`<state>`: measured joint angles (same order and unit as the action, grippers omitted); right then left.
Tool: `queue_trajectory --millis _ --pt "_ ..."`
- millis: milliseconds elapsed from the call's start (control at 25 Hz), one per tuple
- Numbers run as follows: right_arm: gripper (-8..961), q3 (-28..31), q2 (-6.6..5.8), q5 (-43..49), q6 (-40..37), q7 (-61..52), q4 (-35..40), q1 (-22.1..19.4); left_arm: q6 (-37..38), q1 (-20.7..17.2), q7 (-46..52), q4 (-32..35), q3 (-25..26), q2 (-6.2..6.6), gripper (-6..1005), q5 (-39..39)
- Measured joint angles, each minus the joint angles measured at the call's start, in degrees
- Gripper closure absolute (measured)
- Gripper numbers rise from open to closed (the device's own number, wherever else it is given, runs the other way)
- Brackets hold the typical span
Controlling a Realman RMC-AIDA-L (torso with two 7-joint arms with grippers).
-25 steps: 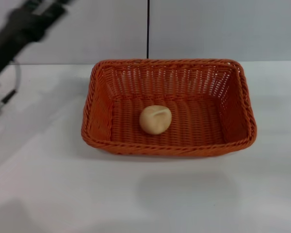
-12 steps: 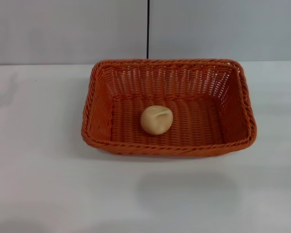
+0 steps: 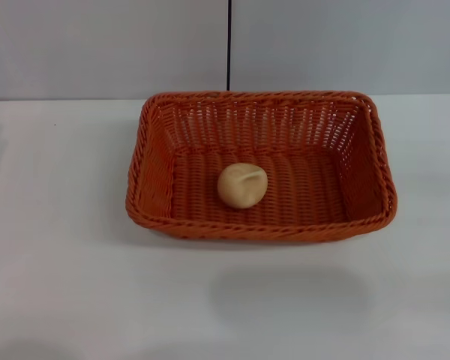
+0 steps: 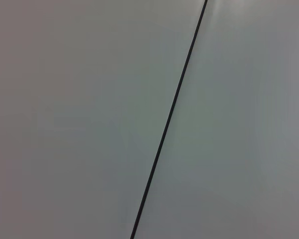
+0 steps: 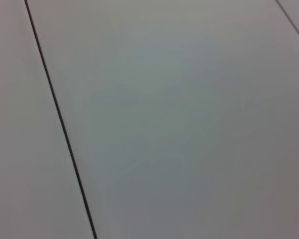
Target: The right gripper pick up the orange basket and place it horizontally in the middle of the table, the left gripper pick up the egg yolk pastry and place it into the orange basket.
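Observation:
The orange basket (image 3: 261,166) lies with its long side across the middle of the white table (image 3: 60,262) in the head view. Inside it, on the woven floor a little left of centre, rests the egg yolk pastry (image 3: 242,185), round and pale tan. No gripper shows in any view. Both wrist views hold only a plain grey wall with a thin dark seam.
A grey wall with a vertical dark seam (image 3: 229,45) stands behind the table's far edge. White tabletop lies on all sides of the basket, widest in front of it.
One second ago the left arm hung at the upper left of the head view; it has since withdrawn out of the picture. Basket and pastry have stayed put.

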<state>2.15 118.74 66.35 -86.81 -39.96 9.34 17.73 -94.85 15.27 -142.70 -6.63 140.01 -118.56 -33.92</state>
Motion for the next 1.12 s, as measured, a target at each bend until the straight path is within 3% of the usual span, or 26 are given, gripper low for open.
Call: queue_trajectory --millis 1120 --pt "563 0.8 0.15 0.0 0.3 0.3 -1.2 0.5 0.0 0.8 0.5 2.9 -2.3 -0.19 189 -0.6"
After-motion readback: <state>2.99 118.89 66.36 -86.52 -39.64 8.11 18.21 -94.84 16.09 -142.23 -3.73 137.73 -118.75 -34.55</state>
